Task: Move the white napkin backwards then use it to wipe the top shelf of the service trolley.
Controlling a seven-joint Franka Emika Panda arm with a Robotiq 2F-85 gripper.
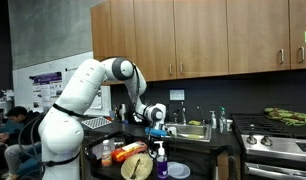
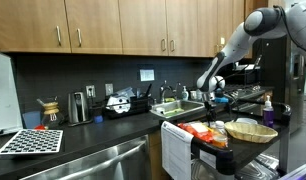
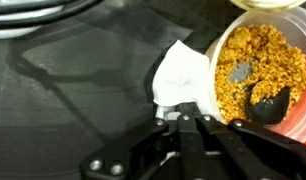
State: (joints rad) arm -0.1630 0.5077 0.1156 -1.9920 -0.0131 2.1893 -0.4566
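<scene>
Arm (image 1: pixel 88 85): big and white, bent over the trolley end of the kitchen with the wrist pointing down. From where I stand it hides most of what it works on.
Shelf (image 3: pixel 73 90): dark, flat and slightly glossy in the wrist view, with bare surface to the left of the napkin. I'd say the wiping belongs on that stretch.
Tub (image 3: pixel 258 60): round, full of orange-yellow grains with a dark scoop (image 3: pixel 271 100) in it. It stands right against the napkin's right side (the thing to worry about).
Napkin (image 3: pixel 181 75): small, white and crumpled, over the shelf just ahead of the fingertips, its edge touching or overlapping the tub's rim. I cannot tell whether it rests on the shelf or hangs a little above.
Hand (image 3: pixel 188 120): fully closed, jaws together on the napkin's near edge, so it seems to have it pinched. To do the drag well, pull straight back and away from the tub. Stay low enough that cloth, not metal, meets the shelf, and go slowly so the thin pinch does not slip.
</scene>
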